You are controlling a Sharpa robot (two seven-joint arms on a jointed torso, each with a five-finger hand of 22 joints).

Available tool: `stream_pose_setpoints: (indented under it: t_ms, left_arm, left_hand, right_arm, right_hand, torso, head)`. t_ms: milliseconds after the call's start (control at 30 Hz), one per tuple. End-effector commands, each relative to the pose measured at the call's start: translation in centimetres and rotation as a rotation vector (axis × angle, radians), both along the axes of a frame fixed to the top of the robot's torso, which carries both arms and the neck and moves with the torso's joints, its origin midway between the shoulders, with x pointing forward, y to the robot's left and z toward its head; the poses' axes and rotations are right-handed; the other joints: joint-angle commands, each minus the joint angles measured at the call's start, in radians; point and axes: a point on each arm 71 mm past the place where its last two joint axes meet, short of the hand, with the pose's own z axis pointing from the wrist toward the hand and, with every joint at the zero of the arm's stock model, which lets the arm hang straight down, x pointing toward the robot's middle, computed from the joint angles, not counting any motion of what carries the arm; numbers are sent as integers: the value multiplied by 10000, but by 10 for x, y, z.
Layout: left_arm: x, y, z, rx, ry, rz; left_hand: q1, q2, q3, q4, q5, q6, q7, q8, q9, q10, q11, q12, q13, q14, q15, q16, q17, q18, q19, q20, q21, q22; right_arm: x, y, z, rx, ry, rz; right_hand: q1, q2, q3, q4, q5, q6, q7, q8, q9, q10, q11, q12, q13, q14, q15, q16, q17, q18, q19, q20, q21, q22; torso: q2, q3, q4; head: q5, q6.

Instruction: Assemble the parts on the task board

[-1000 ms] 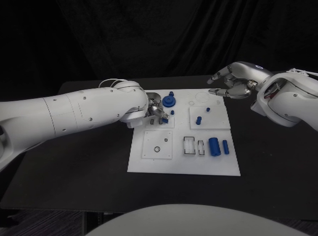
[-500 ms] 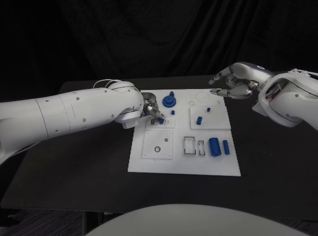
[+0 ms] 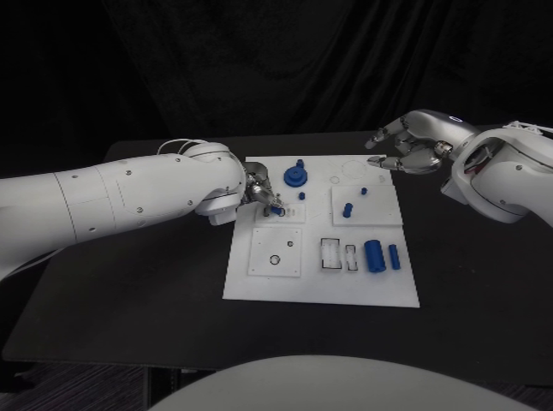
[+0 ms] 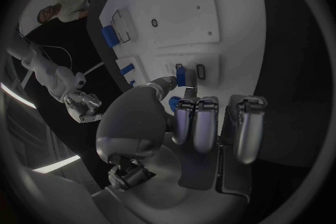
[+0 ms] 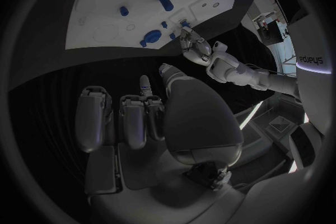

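The task board [image 3: 320, 282] lies flat in the middle of the black table [image 3: 128, 300], its long side running away from me. My left hand [image 3: 259, 190] sits at the board's far left corner, and my fingertips [image 4: 183, 75] are pinched on a small blue peg [image 4: 181, 75] right over the board there, so this hand is clamped on that part. Just beyond it, on the far edge of the board, stands a blue round part with a knob [image 3: 296, 176], and a tiny blue stub [image 3: 301, 196] stands close beside my fingers. Further right on the board there is a short blue pin [image 3: 347, 208] standing on a raised white square, and another small blue piece [image 3: 362, 190] near it. Toward the near right of the board a thick blue cylinder [image 3: 374, 255] lies side by side with a slimmer blue rod [image 3: 394, 256], next to two outlined slots. A small dark ring [image 3: 274, 259] sits on the near left square. My right hand [image 3: 404, 147] hovers off the far right corner of the board, fingers curled inward on nothing, touching no part.
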Motion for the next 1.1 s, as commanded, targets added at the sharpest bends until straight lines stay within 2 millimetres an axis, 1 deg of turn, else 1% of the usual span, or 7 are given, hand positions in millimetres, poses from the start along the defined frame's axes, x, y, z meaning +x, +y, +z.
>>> stream_pose_setpoints:
  t_ms: [33,233,467,600,700,833,1100]
  left_arm:
    - [-1,-2,0,-16,-37,-56]
    - [-1,-3,-1,-13,-12,-114]
    - [-1,-6,0,-63,-52,-158]
    - [-1,-9,0,-83,-61,-206]
    - [-1,-11,0,-89,-49,-259]
    - [-2,-12,-1,-58,0,-310]
    - [-1,-12,-1,1,64,-325]
  left_hand:
    - [-136,11,202,-135,21,-6,-32,-60,12,1042,54,26,2621,1056,96,26,2634,-63,1053,46,40,2634]
    - [-159,23,250,-157,19,-4,-25,-106,16,1042,59,26,2621,1056,100,26,2634,-63,1053,50,40,2634]
    - [-192,39,289,-166,5,-3,-15,-148,20,1042,67,26,2621,1056,105,26,2634,-63,1053,55,40,2634]
    - [-201,46,299,-166,3,-1,-12,-159,21,1042,68,26,2621,1056,106,26,2634,-63,1053,56,40,2634]
    - [-211,56,315,-169,2,2,-10,-172,24,1042,70,26,2621,1056,108,26,2634,-63,1053,57,40,2634]
    - [-211,56,315,-169,2,2,-10,-172,24,1042,70,26,2621,1056,108,26,2634,-63,1053,57,40,2634]
    - [-216,64,331,-176,3,3,-9,-185,26,1042,71,26,2621,1056,109,26,2634,-63,1053,58,40,2634]
  right_arm:
    - [0,-2,-2,-67,131,-229]
    - [0,-2,-3,-85,172,-239]
    - [1,-2,-4,-109,208,-255]
    - [1,-2,-4,-115,219,-252]
    - [1,-2,-4,-122,233,-252]
    - [0,-2,-4,-131,251,-275]
    - [1,-3,-4,-145,270,-300]
  right_hand:
    - [100,-37,33,-37,11,71,24,39,-9,287,96,-62,1659,815,87,-52,1543,35,240,74,-37,2068]
    - [100,-37,33,-37,11,71,24,39,-9,287,96,-62,1659,815,87,-52,1543,35,240,74,-37,2068]
    - [106,-39,35,-40,12,81,25,38,-15,270,96,-89,1633,810,88,-67,1522,41,229,75,-62,2061]
    - [106,-39,35,-40,12,81,25,38,-15,270,96,-89,1633,810,88,-67,1522,41,229,75,-62,2061]
    - [106,-39,35,-40,12,81,25,38,-15,270,96,-89,1633,810,88,-67,1522,41,229,75,-62,2061]
    - [106,-39,35,-40,12,81,25,38,-15,270,96,-89,1633,810,88,-67,1522,41,229,75,-62,2061]
    - [106,-38,35,-39,12,88,26,38,-19,254,97,-115,1609,809,89,-71,1517,41,228,75,-65,2060]
  torso:
    - [1,1,5]
    - [-1,1,14]
    - [5,-7,-24]
    - [2,-7,-11]
    - [-1,2,7]
    - [-1,16,-6]
    - [12,16,-23]
  head:
    - [-26,2]
    - [-20,2]
    - [50,2]
    - [17,2]
    - [-13,2]
    - [1,2]
    - [48,2]
